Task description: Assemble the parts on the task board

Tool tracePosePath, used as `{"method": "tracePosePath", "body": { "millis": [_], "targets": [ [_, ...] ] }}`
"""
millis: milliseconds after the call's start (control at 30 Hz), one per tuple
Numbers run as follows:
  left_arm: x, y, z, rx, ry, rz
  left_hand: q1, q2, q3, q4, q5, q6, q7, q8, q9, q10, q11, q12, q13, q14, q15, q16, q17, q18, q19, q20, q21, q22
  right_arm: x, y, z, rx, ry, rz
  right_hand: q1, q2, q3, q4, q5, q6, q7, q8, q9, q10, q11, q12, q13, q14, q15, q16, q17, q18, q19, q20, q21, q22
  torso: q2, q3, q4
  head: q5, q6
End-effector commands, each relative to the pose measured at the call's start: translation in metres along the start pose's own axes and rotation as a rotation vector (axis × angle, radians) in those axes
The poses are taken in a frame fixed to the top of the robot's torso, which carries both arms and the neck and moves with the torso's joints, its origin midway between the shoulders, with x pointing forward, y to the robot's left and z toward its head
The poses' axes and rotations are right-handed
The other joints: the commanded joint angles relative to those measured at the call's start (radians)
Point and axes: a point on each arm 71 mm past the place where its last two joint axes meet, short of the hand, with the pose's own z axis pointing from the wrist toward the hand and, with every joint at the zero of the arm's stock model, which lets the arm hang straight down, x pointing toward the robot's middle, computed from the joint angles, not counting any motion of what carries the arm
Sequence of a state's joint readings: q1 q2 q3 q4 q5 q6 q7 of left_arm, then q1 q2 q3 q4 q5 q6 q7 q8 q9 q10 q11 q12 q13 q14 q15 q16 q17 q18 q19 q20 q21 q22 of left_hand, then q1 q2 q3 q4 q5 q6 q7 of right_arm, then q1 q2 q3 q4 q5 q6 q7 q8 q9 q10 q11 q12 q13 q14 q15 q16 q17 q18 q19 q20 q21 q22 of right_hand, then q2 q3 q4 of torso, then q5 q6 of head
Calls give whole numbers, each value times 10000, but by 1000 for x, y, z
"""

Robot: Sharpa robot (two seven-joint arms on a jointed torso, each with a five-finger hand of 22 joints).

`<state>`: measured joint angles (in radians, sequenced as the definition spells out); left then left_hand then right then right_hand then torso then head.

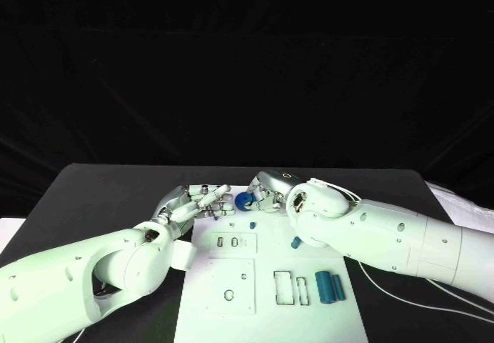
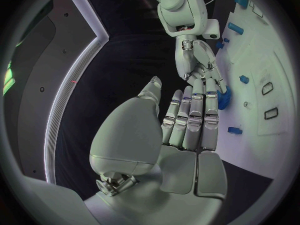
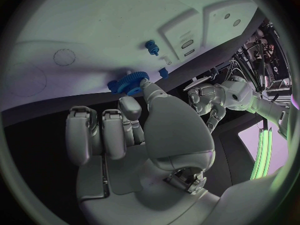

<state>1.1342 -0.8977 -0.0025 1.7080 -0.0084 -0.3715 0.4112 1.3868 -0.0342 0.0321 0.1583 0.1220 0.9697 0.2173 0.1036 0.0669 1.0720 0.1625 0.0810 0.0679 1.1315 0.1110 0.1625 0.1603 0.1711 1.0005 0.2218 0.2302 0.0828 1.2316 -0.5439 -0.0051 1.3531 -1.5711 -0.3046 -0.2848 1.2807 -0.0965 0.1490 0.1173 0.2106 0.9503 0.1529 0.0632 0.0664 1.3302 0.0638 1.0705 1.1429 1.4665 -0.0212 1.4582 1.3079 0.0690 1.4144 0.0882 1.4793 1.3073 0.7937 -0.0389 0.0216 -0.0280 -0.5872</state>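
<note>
A blue gear (image 1: 245, 201) hangs over the far edge of the white task board (image 1: 309, 321). My right hand (image 1: 270, 196) pinches it between thumb and a finger, as the right wrist view shows at the gear (image 3: 128, 81). My left hand (image 1: 198, 205) lies just left of the gear, fingers stretched out side by side and thumb apart, holding nothing. In the left wrist view the gear (image 2: 224, 98) sits right beside the left fingertips (image 2: 210, 87), under the right hand (image 2: 195, 57). A small blue peg (image 1: 252, 225) stands on the board close in front of the hands.
Another small blue piece (image 1: 296, 243) lies mid-board near my right forearm. Two long blue blocks (image 1: 330, 286) rest at the board's near right, beside rectangular slots (image 1: 283, 287). A raised plate with holes (image 1: 230, 286) takes up the board's left half. Black table surrounds the board.
</note>
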Motion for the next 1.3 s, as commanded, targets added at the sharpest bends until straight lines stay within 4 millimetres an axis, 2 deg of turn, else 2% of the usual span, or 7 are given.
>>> {"method": "tracePosePath", "body": {
  "millis": [33,167,900,1167,1300],
  "targets": [
    [3,-1,0,63,235,-67,12,85,-11,-70,-65,-16,63,-40,-15,-17,47,-61,-13,40,50,-55,15,121,50,27,-36,-15,3,-2,-1,72,136,-172,12,-34,-57,10,-25,-20,-16,10,12,-23,-21,21,41,635,91,61,457,-177,21,87,-7,337,-1,-3,-3,-11,-18],
    [2,-1,0,60,230,-65,12,85,-11,-70,-65,-16,63,-40,-15,-17,47,-61,-13,40,50,-55,15,121,50,27,-36,-15,4,-2,-2,53,183,-179,36,-10,-73,16,-17,44,-29,46,32,22,-30,90,100,634,88,62,460,-178,25,94,-4,344,3,5,-3,-7,-40],
    [2,-1,0,54,221,-60,11,95,-19,-82,-64,-26,66,-54,-16,-29,51,-78,-15,34,54,-72,24,121,48,31,-48,-23,4,-2,-7,-1,60,-76,26,17,-153,60,-33,186,-62,102,65,113,-55,221,211,632,71,58,456,-178,33,93,1,358,3,-6,2,-44,-84],
    [2,-1,0,47,215,-58,11,95,-19,-82,-64,-26,66,-54,-16,-29,51,-78,-15,34,54,-72,24,121,48,31,-48,-23,2,-2,-8,-82,-252,35,-20,-3,-239,115,-96,165,-57,75,58,24,-52,40,67,618,70,28,402,-174,19,90,-7,341,-2,-5,12,-65,-65],
    [0,-1,0,48,185,-45,11,95,-19,-82,-64,-26,66,-54,-16,-29,51,-78,-15,34,54,-72,24,121,48,31,-48,-23,-3,-7,-16,-123,-544,326,-2,20,-242,123,-64,145,-54,60,54,44,-52,75,98,617,70,24,397,-176,23,89,-5,347,-5,1,2,-80,-28]
  ]
}}
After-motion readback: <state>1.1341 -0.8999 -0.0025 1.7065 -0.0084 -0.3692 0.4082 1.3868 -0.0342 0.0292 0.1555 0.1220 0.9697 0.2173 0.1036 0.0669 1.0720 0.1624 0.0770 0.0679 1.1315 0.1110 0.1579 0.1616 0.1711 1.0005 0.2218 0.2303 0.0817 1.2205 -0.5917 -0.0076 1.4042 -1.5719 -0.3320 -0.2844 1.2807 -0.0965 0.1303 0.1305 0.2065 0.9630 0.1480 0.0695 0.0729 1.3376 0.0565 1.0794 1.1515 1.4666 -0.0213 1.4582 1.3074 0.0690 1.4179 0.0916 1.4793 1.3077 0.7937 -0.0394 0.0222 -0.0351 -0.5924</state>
